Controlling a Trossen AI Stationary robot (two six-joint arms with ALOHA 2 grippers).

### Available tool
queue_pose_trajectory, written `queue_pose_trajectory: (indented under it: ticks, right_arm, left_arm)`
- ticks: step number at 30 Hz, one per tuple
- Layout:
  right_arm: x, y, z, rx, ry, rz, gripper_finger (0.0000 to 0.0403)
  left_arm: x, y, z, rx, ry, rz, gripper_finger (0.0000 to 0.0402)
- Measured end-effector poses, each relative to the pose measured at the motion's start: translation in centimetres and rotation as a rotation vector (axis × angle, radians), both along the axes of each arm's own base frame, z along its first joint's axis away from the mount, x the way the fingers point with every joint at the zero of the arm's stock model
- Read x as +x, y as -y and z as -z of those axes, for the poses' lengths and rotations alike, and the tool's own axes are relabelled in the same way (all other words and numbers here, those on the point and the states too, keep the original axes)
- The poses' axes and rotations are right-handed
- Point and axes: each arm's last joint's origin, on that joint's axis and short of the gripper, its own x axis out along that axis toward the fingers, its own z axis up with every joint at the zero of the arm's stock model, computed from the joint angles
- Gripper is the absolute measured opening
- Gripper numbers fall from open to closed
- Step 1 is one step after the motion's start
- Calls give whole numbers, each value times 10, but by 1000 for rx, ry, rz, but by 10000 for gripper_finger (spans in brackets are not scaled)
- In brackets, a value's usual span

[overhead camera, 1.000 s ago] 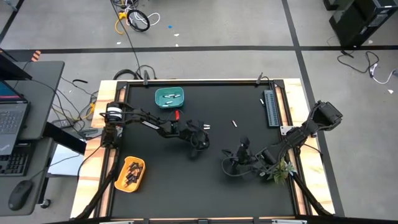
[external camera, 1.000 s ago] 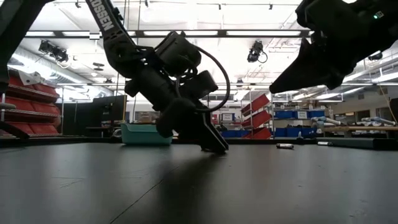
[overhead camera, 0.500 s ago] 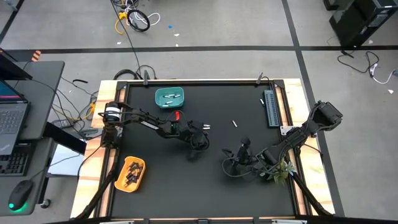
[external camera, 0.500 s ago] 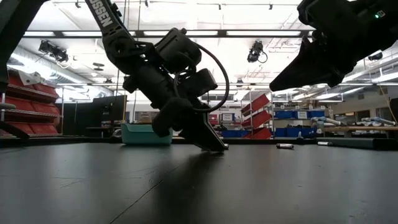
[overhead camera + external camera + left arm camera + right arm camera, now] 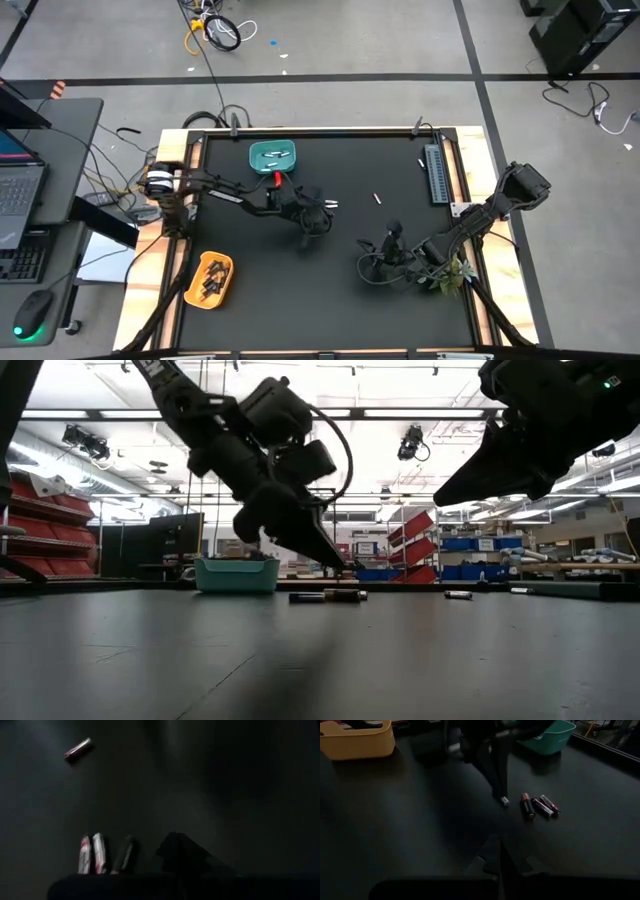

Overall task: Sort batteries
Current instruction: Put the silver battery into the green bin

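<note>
- Left tool (image 5: 322, 207) lifted just off the table (image 5: 260, 310) near its middle, fingers pinched together on one small silvery battery (image 5: 504, 800), as far as the right wrist view shows.
- Right tool (image 5: 366, 268) closed and empty, parked low over the table, nearer the front right.
- Sorted so far: pale batteries in the teal bin (image 5: 257, 163) at the back, dark ones in the yellow bin (image 5: 195, 292) at front left.
- Still loose on the table: three batteries (image 5: 540, 806) side by side just beside the left tool, one more (image 5: 378, 198) farther right.
- Judged well past halfway, with the pinched cell yet to be binned and about four more picks left.
- Grey ribbed strip (image 5: 435, 172) untouched at the right edge.
</note>
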Motion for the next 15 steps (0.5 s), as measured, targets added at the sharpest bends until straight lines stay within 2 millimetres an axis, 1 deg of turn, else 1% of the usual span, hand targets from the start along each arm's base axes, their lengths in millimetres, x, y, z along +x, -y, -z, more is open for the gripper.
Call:
queue_pose_trajectory:
  ticks: [2,4,7,11,13,15]
  right_arm:
    - [0,0,0,2,3,0,1]
    - [0,-1,-1,7,11,-2,1]
    - [1,-2,-2,4,19,-12,1]
    - [3,-3,-4,0,39,-26,1]
    - [4,-4,-5,-2,44,-30,1]
    - [4,-4,-5,-7,43,-35,1]
  left_arm:
    - [-3,-1,-6,-17,-3,-26,6]
    - [-4,-6,-7,-19,-19,-110,22]
    - [-10,-16,-1,5,-92,-173,72]
    - [-13,-31,1,8,-108,-209,150]
    - [-16,-39,3,20,-117,-213,178]
    - [-18,-49,4,22,-117,-218,196]
